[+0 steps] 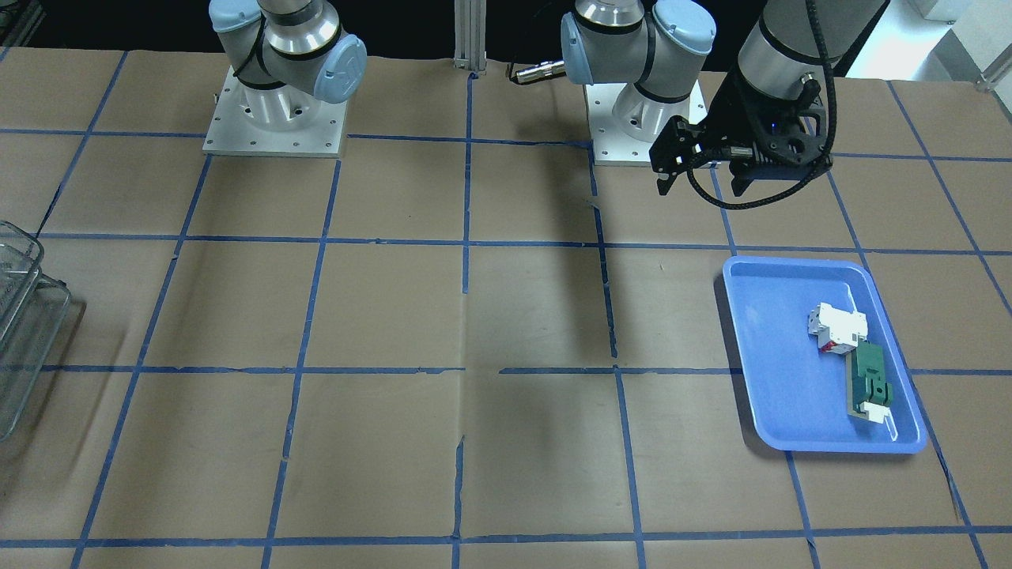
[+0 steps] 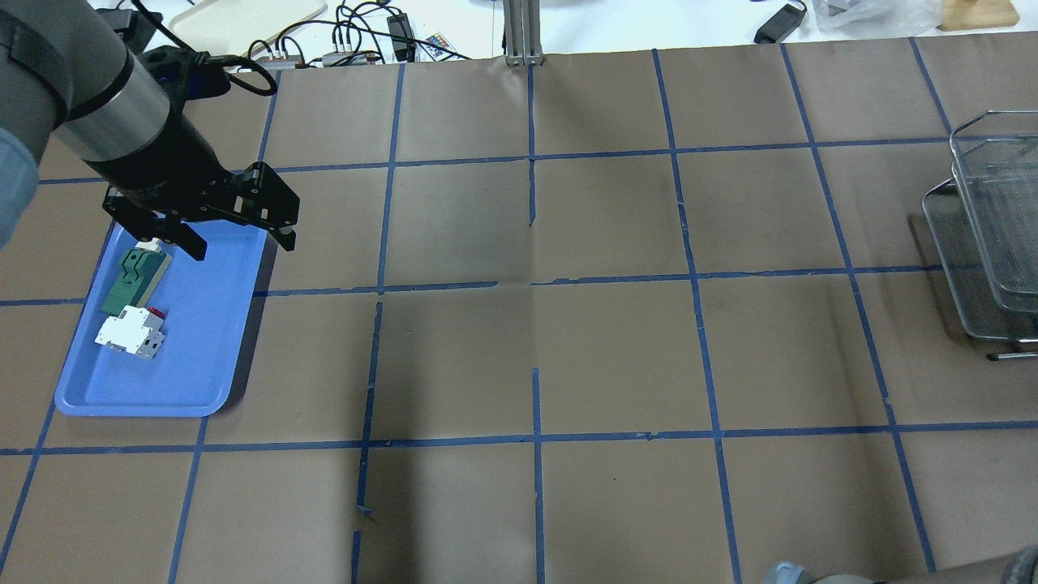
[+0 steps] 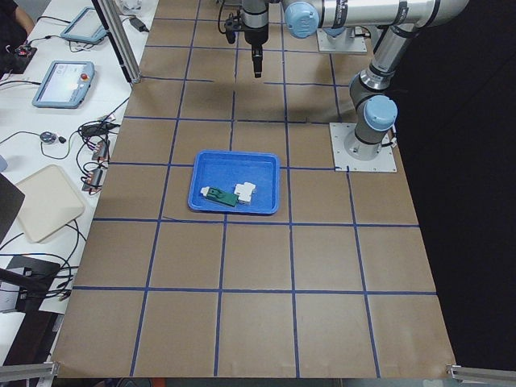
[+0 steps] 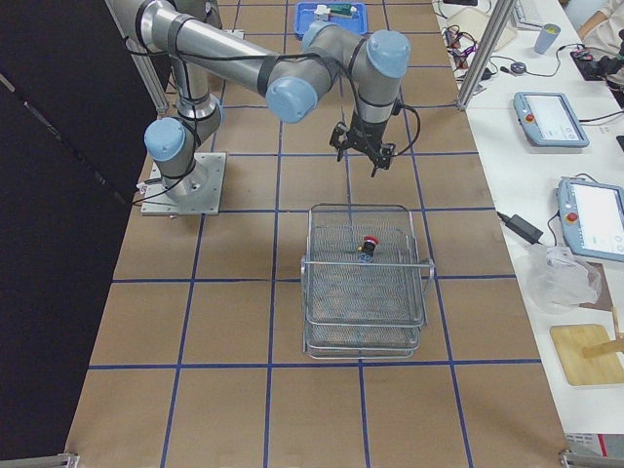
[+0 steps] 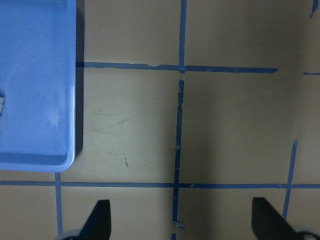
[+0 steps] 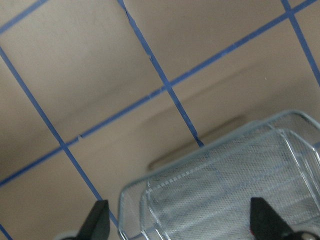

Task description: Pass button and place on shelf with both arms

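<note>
The button [image 4: 369,246], red-capped, sits inside the top tier of the clear wire shelf [image 4: 366,283]. The shelf also shows at the table's edge in the overhead view [image 2: 989,235], the front view [image 1: 20,316] and the right wrist view [image 6: 225,190]. My right gripper [image 4: 357,159] hovers beside the shelf on its base side, open and empty, with both fingertips [image 6: 97,217] wide apart. My left gripper [image 2: 239,239] hangs open and empty over bare table beside the blue tray [image 2: 195,349], and it also shows in the front view [image 1: 700,178] and the left wrist view [image 5: 182,220].
In the blue tray [image 1: 775,356] lie a white-red breaker block [image 1: 836,326] and a green flat part [image 1: 870,379]. The table is brown paper with a blue tape grid. Both arm bases stand at the robot's side.
</note>
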{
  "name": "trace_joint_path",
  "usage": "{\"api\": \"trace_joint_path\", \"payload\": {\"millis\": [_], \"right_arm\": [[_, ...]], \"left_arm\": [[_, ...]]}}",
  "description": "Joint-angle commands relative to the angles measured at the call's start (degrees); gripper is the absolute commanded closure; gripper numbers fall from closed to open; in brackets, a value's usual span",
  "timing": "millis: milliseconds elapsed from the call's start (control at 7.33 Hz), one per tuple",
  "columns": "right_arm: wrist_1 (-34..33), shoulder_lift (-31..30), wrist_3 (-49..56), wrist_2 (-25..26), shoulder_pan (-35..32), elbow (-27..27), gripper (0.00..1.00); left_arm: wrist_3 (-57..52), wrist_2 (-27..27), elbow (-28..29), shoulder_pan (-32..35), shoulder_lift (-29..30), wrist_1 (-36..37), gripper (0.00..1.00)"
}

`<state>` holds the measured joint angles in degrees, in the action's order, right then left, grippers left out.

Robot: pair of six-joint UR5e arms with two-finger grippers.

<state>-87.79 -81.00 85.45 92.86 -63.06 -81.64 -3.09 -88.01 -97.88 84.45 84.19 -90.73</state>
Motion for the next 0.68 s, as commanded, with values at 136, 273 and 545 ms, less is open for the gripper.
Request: {"api": "trace_joint_path", "payload": {"millis": [136,273,545], "right_arm": [[1.3,-3.2,-37.4,-0.4,-19.2,-0.5,0.0],[0.5,-3.1,-51.0,0.1,-24.8,-0.5,0.0],[0.4,-4.5,-77.0,-0.7,-29.0,-0.3,0.0]], "left_arm": [[0.0,-0.3,0.3,-0.2,-0.3,0.4,0.0],[0.1,-0.4,0.4,-0.2,-0.3,0.0,0.0],[0.1,-0.4,0.3,-0.2,-0.5,-0.1,0.0]]}}
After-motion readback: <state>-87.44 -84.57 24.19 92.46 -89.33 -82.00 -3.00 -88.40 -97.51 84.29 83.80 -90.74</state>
